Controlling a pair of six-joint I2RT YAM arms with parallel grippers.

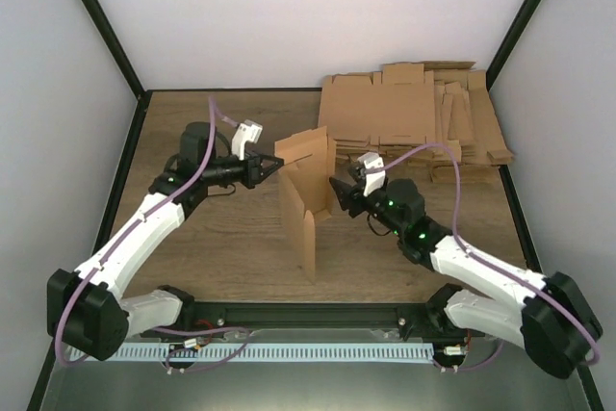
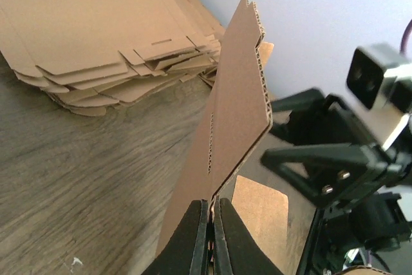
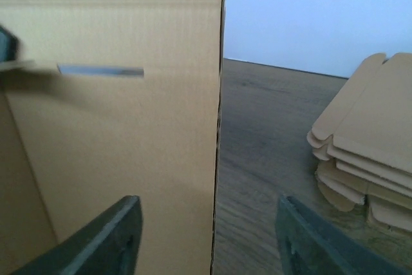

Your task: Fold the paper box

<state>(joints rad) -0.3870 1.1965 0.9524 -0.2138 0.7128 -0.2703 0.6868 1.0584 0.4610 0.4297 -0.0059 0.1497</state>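
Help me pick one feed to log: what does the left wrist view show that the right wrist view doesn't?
Only the left wrist view shows the left tool shut on an edge of the paper box, with the right arm's camera beyond. Only the right wrist view shows the box panel's edge in line between the right tool's fingers, and a slit in that panel. Both share the box, the pile of flat blanks and the wooden table.
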